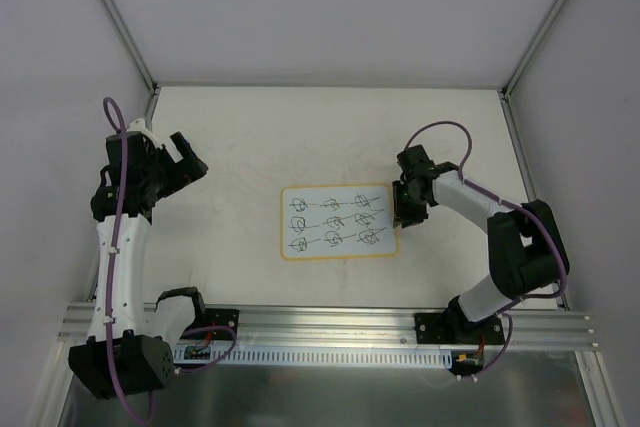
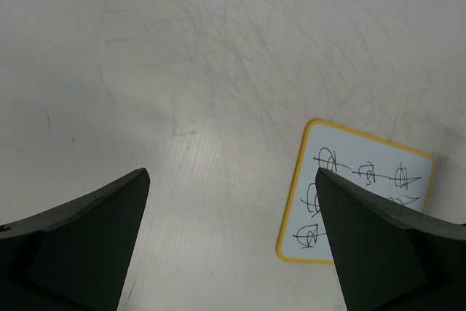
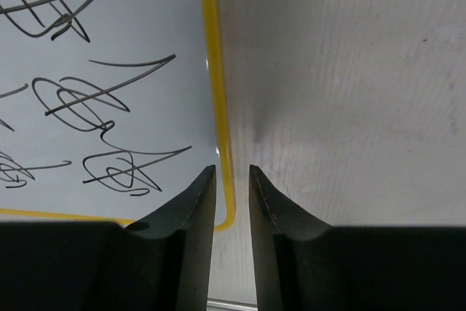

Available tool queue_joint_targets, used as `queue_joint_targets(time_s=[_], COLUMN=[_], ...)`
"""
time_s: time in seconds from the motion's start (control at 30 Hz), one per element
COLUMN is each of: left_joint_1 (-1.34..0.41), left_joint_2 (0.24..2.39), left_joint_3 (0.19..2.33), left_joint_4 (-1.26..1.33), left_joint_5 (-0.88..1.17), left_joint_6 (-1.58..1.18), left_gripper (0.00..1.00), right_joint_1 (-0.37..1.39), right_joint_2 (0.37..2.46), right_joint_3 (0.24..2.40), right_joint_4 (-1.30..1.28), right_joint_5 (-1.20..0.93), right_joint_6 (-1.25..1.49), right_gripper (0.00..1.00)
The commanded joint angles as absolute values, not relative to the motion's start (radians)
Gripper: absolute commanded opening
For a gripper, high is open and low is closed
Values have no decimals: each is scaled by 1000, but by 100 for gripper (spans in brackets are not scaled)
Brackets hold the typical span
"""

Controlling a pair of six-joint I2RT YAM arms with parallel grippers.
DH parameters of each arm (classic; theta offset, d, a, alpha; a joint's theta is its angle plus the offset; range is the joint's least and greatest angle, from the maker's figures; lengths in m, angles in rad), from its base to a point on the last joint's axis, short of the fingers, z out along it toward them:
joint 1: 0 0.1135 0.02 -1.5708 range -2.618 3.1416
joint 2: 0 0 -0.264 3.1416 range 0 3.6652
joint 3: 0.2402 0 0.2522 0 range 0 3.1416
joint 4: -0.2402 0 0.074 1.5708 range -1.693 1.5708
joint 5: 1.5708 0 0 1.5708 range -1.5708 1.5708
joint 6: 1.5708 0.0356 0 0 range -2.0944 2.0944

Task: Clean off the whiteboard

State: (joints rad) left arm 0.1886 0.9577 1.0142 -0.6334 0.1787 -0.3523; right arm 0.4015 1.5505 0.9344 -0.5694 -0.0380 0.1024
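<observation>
**Two robot arms and a scribbled whiteboard on a pale table**

A small whiteboard [image 1: 338, 222] lies flat on the table [image 1: 250, 137], between the two arms. It is white with rounded corners and a thin yellow rim [image 3: 218, 71]. Dark scribbles [image 1: 335, 219] cover it in three rows of three – loops crossed by slanting strokes.

The right gripper [image 1: 408, 209] is at the board's right edge, pointing down. Seen from its own wrist camera, the right gripper [image 3: 231, 171] has its jaws nearly together with a slim gap left between them. They straddle the yellow rim close to one rounded corner: one finger [image 3: 191, 216] is over the white face of the board, the other over the bare table just beside it. The rim shows through the gap. I cannot tell whether the fingertips touch the board.

The left gripper [image 1: 185, 162] is well off to the board's left, raised on its bent arm – nothing is between its fingers. Its wrist camera shows the jaws spread wide, with scuffed tabletop between them and the board [image 2: 364, 194] partly hidden behind one finger [image 2: 386, 245].
</observation>
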Motion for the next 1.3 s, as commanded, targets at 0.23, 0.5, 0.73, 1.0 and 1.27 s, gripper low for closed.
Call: queue_joint_targets(time_s=[0.23, 0.5, 0.73, 1.0, 1.27], left_joint_1=[181, 179, 181, 181, 184], left_joint_2=[980, 1040, 1159, 1399, 1672], left_joint_3=[1005, 1000, 1023, 1156, 1376], left_joint_4=[-621, -621, -618, -618, -620], left_joint_5=[169, 155, 88, 11, -116], left_joint_6=[-360, -368, -406, -443, -419], left_gripper=[99, 99, 99, 99, 96], right_joint_1=[390, 384, 359, 356, 357], right_joint_2=[1666, 1706, 1657, 1571, 1509], right_joint_3=[1003, 1011, 943, 855, 822], right_joint_4=[-495, -492, -499, -500, -497], right_joint_5=[-60, -57, -49, -17, -40], right_joint_6=[126, 126, 163, 250, 256], right_gripper=[23, 13, 0, 0, 0])
